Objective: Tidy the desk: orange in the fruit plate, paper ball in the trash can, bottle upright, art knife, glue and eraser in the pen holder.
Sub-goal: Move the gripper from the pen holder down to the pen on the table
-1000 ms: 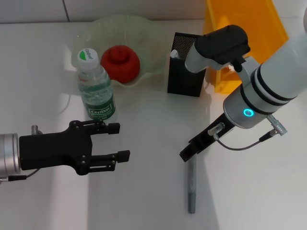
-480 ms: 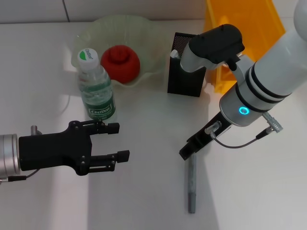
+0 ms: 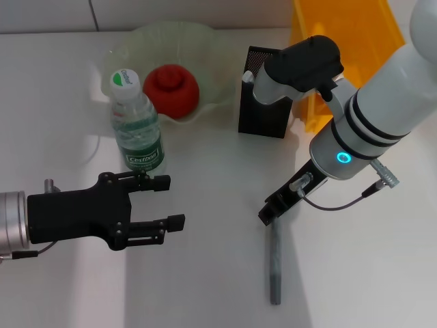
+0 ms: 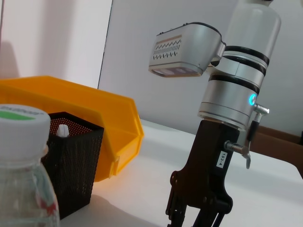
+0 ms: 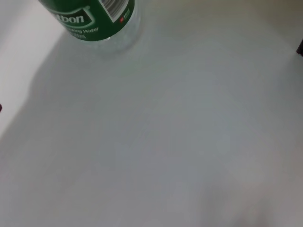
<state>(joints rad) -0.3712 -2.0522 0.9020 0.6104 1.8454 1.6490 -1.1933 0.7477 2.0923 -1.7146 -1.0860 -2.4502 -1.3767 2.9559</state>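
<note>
Left gripper (image 3: pixel 167 202) parked low, jaws apart, empty. Bottle (image 3: pixel 136 130) upright, orange (image 3: pixel 171 89) in fruit plate (image 3: pixel 218 58). Right gripper (image 3: pixel 272 213) over the art knife (image 3: pixel 275 262); finger state unclear. Knife pickup is likely the current step; next it needs to descend and close.

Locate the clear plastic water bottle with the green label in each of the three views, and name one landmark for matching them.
Head view: the clear plastic water bottle with the green label stands upright, left of centre, before the pale green bowl.
Left wrist view: its white cap fills the lower corner.
Right wrist view: only its labelled base shows at the edge.
Shared landmark: the bottle's green label.
</note>
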